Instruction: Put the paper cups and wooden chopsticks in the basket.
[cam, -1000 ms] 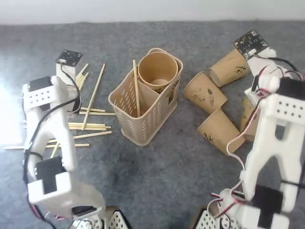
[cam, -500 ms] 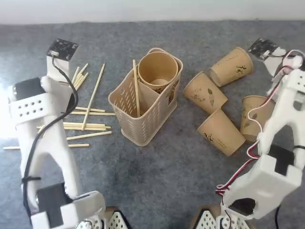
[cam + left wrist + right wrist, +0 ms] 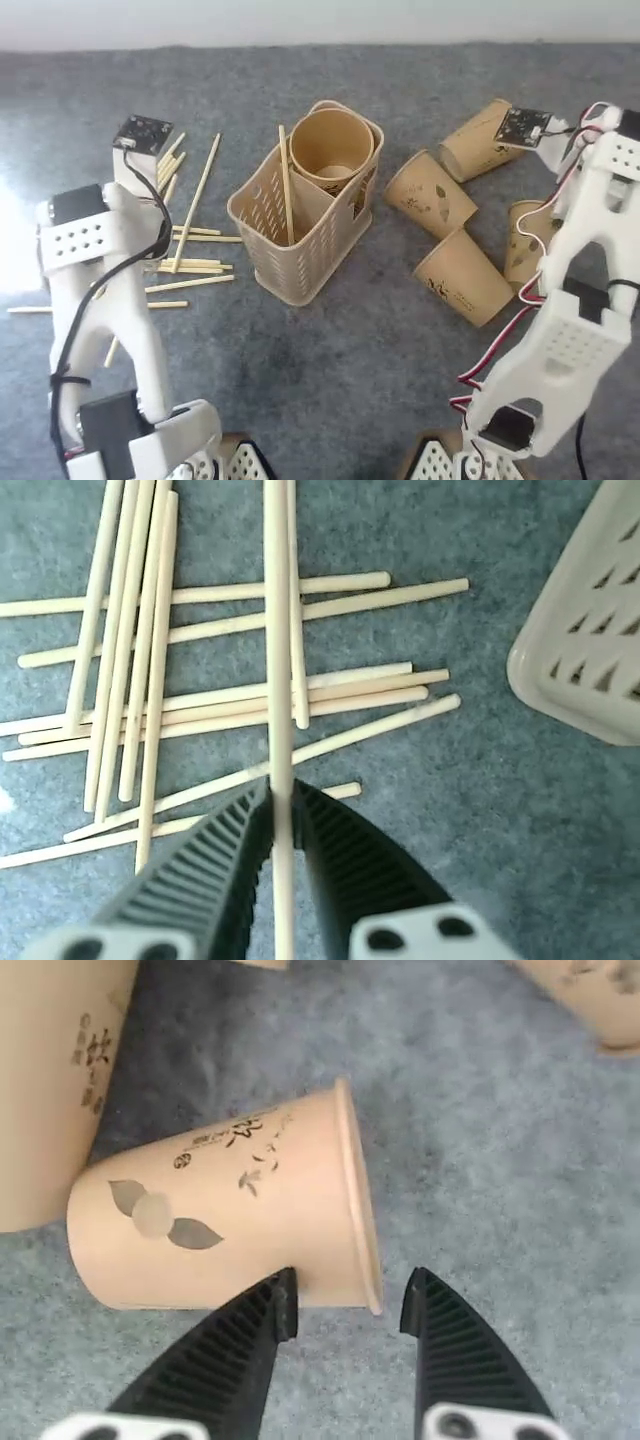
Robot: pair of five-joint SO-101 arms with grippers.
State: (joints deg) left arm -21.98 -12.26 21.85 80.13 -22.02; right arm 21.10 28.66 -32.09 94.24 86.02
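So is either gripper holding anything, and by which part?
Left gripper pinches one chopstick along its shaft; right gripper is open at the rim of a cup, holding nothing.

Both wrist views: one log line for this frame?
left gripper: shut on chopstick | right gripper: open, at rim of lying paper cup | basket: nested cups, second chopstick inside

Cream basket point(image 3: 300, 258), tan paper cups point(image 3: 220, 1210) with grey leaf print, pale chopsticks point(image 3: 240, 705), grey table point(image 3: 350, 380)
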